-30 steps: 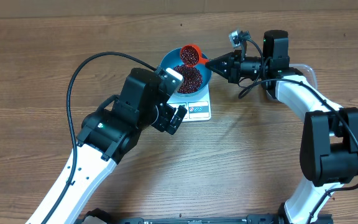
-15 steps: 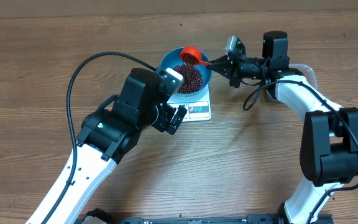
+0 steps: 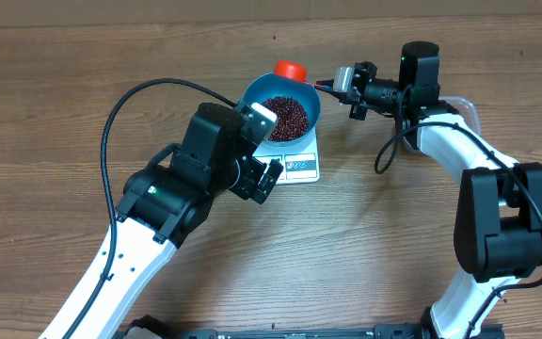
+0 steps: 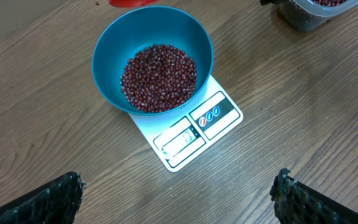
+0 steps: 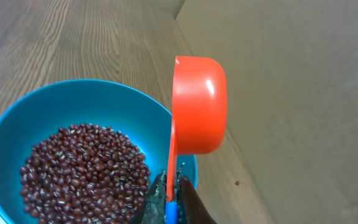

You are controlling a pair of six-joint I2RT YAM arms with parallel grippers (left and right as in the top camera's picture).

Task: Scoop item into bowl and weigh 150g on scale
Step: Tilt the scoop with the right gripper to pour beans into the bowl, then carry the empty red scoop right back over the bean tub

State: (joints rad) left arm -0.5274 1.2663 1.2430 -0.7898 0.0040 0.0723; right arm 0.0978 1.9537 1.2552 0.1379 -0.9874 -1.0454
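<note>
Left pincer (image 4: pixel 179 202) is spread wide, nothing held. A decent heap of beans (image 4: pixel 159 78) is already sat in the blue bowl (image 4: pixel 110 56) on the scale (image 4: pixel 213 115), near the counter's (image 3: pixel 55 104) far edge. The display can't be read, so 150g isn't confirmed. The red scoop (image 5: pixel 197 106), tipped over and probably emptied, is pinched by the right pincer (image 5: pixel 171 186).

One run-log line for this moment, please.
right gripper: shut on scoop handle, scoop tipped at bowl rim | left gripper: open, empty | bowl: on scale, holds beans | display: unreadable
</note>
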